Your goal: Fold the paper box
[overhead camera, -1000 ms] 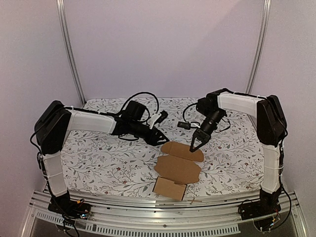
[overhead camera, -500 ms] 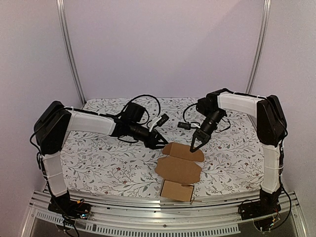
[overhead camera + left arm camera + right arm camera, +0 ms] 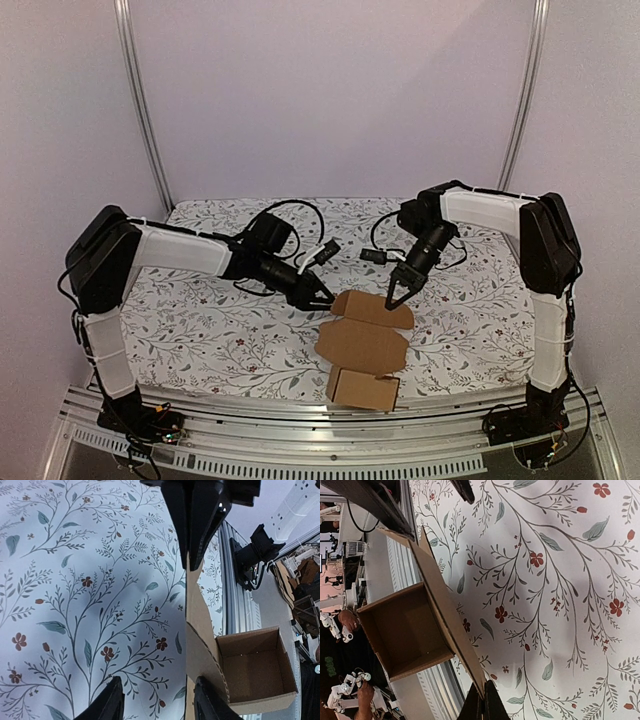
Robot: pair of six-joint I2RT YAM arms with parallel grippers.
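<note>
Paper box (image 3: 362,346) on counter (image 3: 200,330), centre, toward the front edge. Its folded-up carton end lies nearest the arm bases, with a flat panel behind it and the far flap behind that. Left end effector (image 3: 328,299) at the flap's far-left corner, fingers spread either side of the edge. Right end effector (image 3: 391,303) at the flap's far-right edge, pinching it. They face each other across the flap.

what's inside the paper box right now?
Nothing visible: the paper box cavity shows only bare cardboard floor and walls in both wrist views. The flap covers the cavity's edge beside it, so that strip is unseen.
</note>
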